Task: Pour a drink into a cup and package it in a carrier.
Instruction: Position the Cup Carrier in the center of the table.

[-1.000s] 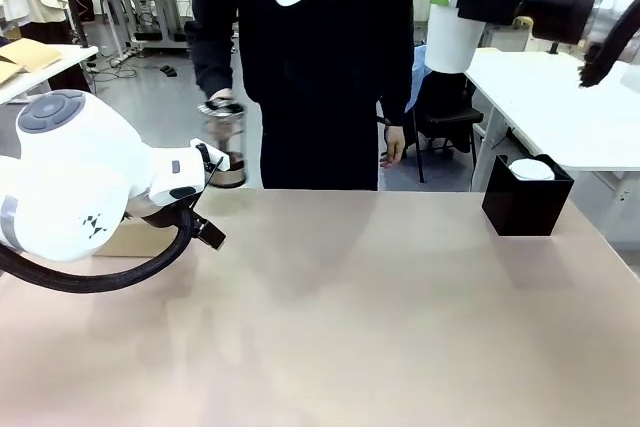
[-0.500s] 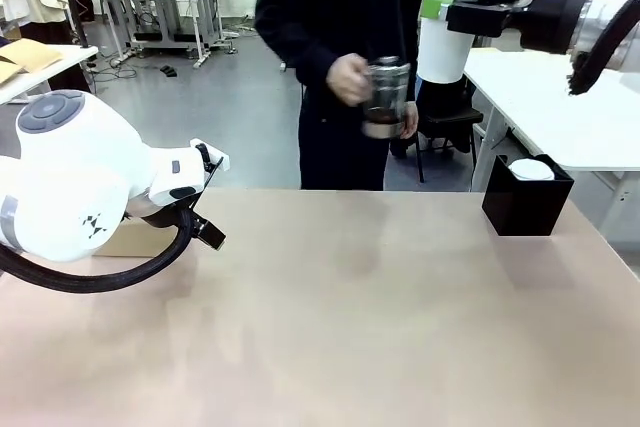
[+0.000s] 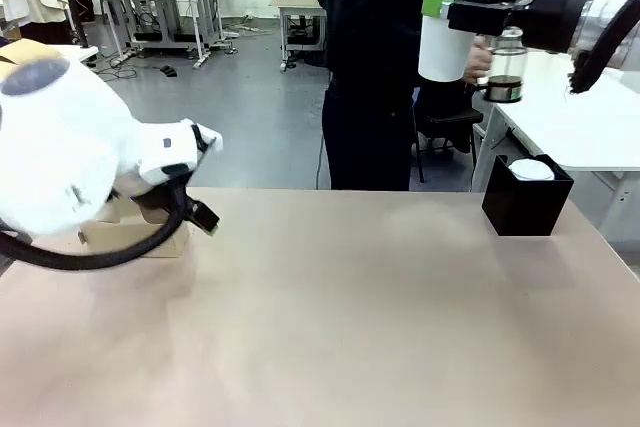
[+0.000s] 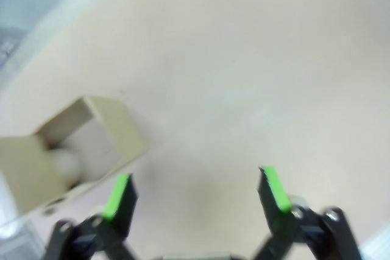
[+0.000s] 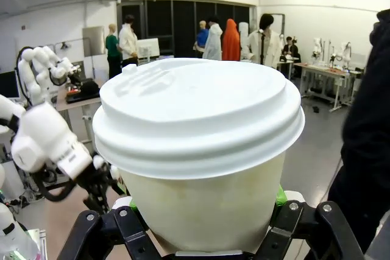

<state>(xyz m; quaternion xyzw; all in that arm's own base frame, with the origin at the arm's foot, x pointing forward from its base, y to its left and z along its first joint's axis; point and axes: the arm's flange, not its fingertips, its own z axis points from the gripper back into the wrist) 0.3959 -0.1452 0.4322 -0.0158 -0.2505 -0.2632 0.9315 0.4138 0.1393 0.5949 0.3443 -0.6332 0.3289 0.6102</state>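
High at the upper right, my right gripper (image 3: 446, 9) is shut on the tall white cup (image 3: 456, 47). In the right wrist view the cup (image 5: 201, 150) wears a white plastic lid and sits between the gripper's (image 5: 204, 238) fingers. Just behind the cup, a person's hand holds the glass jug (image 3: 505, 65), with the dark drink (image 3: 504, 88) in its bottom. The brown cardboard carrier (image 3: 135, 238) rests on the table at the left, partly behind my left arm. My left gripper (image 4: 196, 192) hangs open above bare table, with the carrier (image 4: 73, 150) just off to its left.
A black square box (image 3: 527, 197) holding white lids stands at the table's (image 3: 350, 307) far right edge. The person in black (image 3: 375, 57) stands beyond the far edge, right of centre. A white side table (image 3: 570, 117) lies behind the box.
The person has walked from left to right with the jug, which is now beside the held cup. My left arm has lifted and shifted, uncovering more of the carrier.
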